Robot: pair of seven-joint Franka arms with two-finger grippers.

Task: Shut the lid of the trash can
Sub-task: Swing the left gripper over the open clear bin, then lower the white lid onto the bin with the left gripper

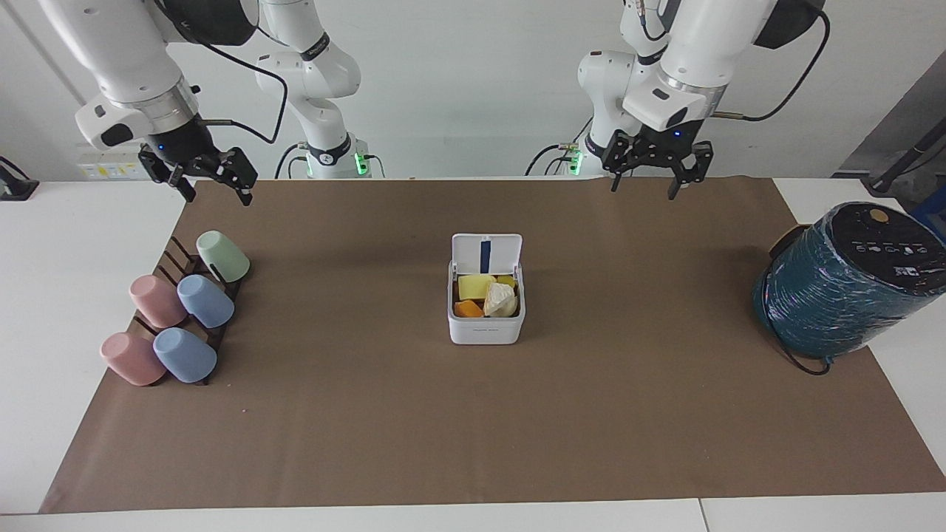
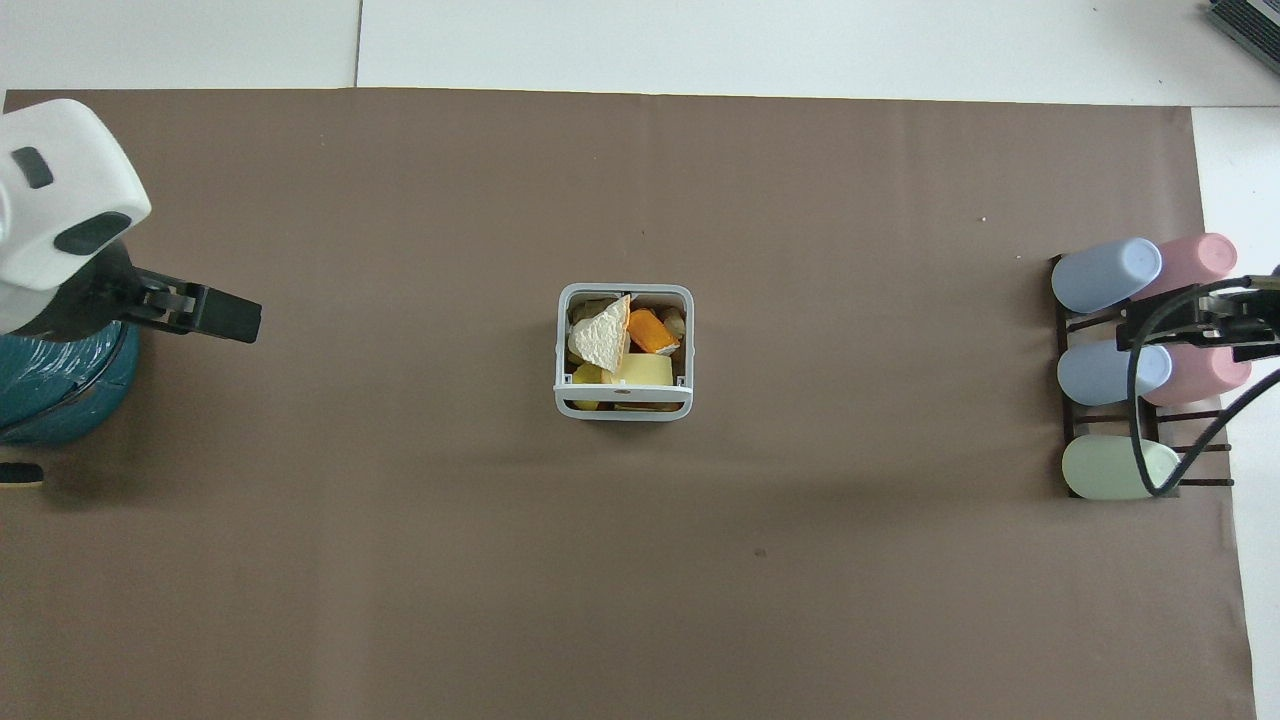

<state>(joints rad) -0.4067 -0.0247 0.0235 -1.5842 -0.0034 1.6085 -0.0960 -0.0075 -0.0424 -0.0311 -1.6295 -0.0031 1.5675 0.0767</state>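
The trash can (image 1: 485, 321) is a small white square box in the middle of the brown mat, with yellow, orange and white scraps in it; it also shows in the overhead view (image 2: 623, 295). Its lid (image 1: 486, 255) stands upright on the edge nearer to the robots, its blue strip showing; from overhead the lid (image 2: 623, 398) is seen edge-on. My left gripper (image 1: 643, 190) is open and empty, up in the air over the mat between the can and the left arm's end, and it also shows from overhead (image 2: 225, 315). My right gripper (image 1: 219, 196) is open and waits above the cup rack.
A large teal wrapped cylinder (image 1: 850, 284) stands at the left arm's end of the table. A dark rack with several pastel cups (image 1: 177, 318) lies at the right arm's end. The brown mat (image 1: 473, 428) covers most of the table.
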